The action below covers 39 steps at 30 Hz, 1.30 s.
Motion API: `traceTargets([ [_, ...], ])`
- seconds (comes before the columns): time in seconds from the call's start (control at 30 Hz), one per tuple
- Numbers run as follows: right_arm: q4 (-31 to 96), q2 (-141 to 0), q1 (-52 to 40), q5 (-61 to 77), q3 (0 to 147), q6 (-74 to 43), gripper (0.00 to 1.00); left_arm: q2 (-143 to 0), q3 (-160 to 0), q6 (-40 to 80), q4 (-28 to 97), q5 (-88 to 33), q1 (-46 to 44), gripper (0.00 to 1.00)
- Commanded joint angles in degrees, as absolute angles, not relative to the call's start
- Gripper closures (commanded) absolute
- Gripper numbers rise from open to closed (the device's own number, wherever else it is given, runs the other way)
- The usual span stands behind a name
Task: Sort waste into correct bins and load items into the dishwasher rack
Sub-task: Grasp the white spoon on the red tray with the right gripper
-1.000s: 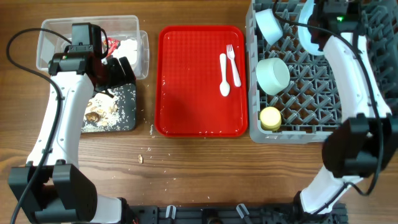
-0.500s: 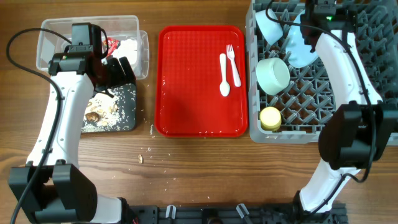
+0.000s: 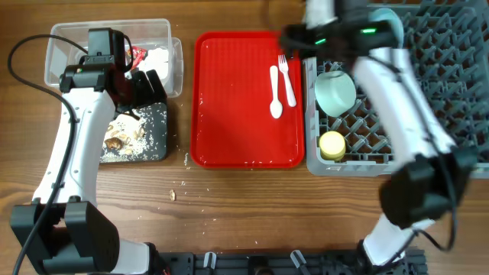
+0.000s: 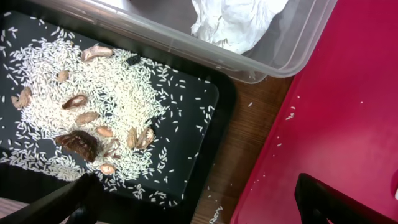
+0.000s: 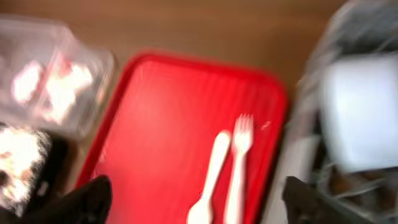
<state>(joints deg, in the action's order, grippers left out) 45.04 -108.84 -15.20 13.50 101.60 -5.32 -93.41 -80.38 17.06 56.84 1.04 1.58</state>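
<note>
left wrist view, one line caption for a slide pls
Open left claw above the black tray of rice and scraps, beside the tub with a napkin and the red tray.

Table: brown wood-grain top, evenly lit; black rail along btm edge, overhead view.

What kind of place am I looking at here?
Probably a robot test bench staged as a cafeteria dish-return station: a grey dishwasher rack, a red serving tray holding fork and spoon, and a black tray of rice scraps on a wooden table.
</note>
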Motion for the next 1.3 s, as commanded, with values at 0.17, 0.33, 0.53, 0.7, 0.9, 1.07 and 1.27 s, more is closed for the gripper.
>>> traceTargets([
  [0.17,56.27,-122.67,-21.91,11.03,101.65,-14.17,0.26,-92.95,-81.01,16.95,56.84,1.39,1.78,0.00],
  [0.33,57.71,-128.27,-21.91,11.00,101.65,-15.62,0.32,-92.95,-81.01,16.95,56.86,1.39,1.78,0.00],
  [0.53,57.65,-132.49,-21.91,8.80,101.62,-16.93,0.45,-92.95,-81.01,16.95,56.84,1.39,1.78,0.00],
  [0.7,57.65,-134.67,-21.91,8.82,101.60,-16.95,0.50,-92.95,-81.01,16.95,56.84,1.39,1.78,0.00],
  [0.9,57.39,-134.80,-21.89,8.80,101.60,-16.91,0.66,-92.95,-81.01,16.95,56.84,1.39,1.78,0.00],
  [1.07,58.13,-133.78,-21.76,8.80,102.98,-16.47,0.70,-92.95,-81.01,16.97,56.84,1.39,1.78,0.00],
  [1.27,58.15,-131.37,-21.78,8.82,103.13,-15.86,0.76,-92.95,-81.01,16.95,56.84,1.39,1.78,0.00],
])
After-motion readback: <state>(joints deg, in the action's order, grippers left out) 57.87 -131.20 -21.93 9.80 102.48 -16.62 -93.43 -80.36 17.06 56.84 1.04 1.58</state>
